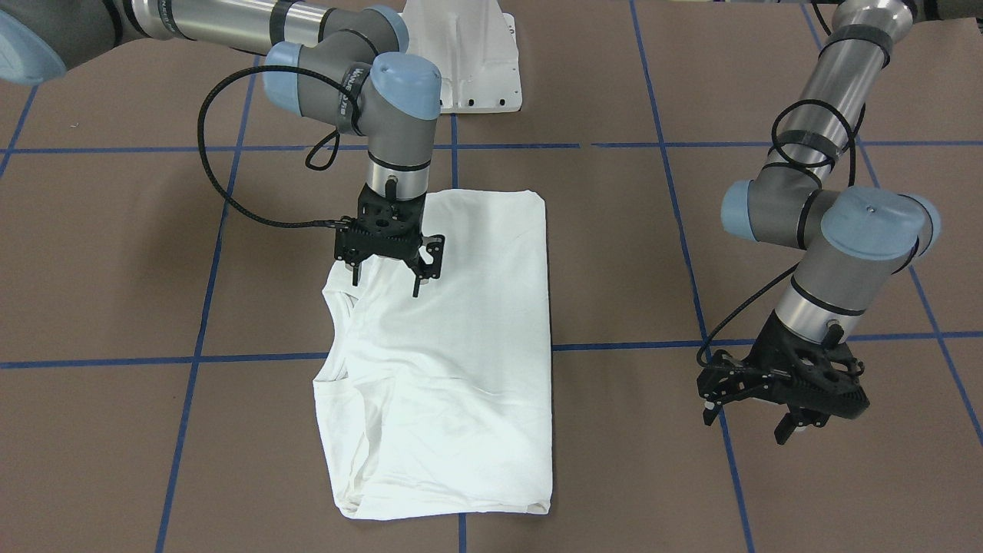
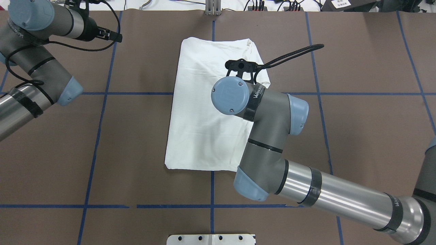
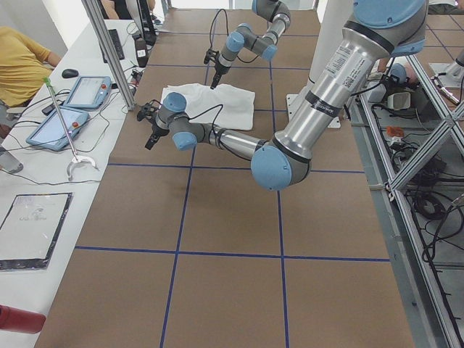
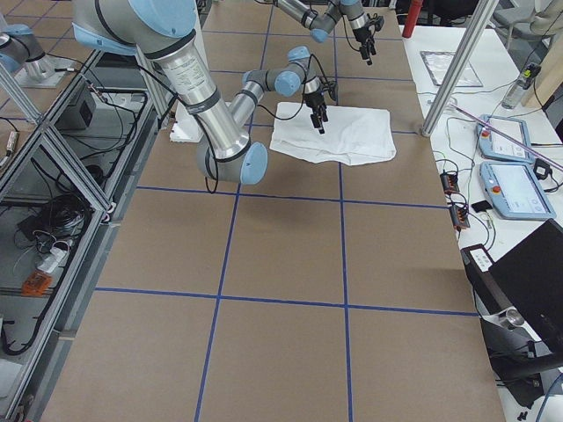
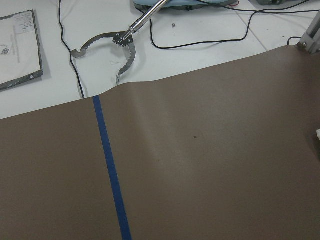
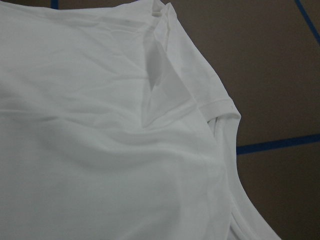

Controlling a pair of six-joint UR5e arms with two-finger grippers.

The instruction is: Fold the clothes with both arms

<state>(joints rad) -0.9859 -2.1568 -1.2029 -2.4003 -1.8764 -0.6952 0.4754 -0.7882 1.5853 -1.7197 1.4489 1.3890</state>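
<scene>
The brown table (image 1: 614, 253), crossed by blue tape lines (image 1: 253, 358), carries the white T-shirt (image 1: 461, 346), folded into an oblong at its middle with the rumpled, layered edge on the robot's right. The right arm (image 2: 269, 136) reaches forward over the shirt, its wrist pointing down at a tilt. The right gripper (image 1: 385, 286) hangs close over that rumpled edge with its fingers spread, holding nothing. The left arm (image 1: 829, 223) is bent well off to the side, and the left gripper (image 1: 745, 430), likewise spread and empty, hangs above bare table.
</scene>
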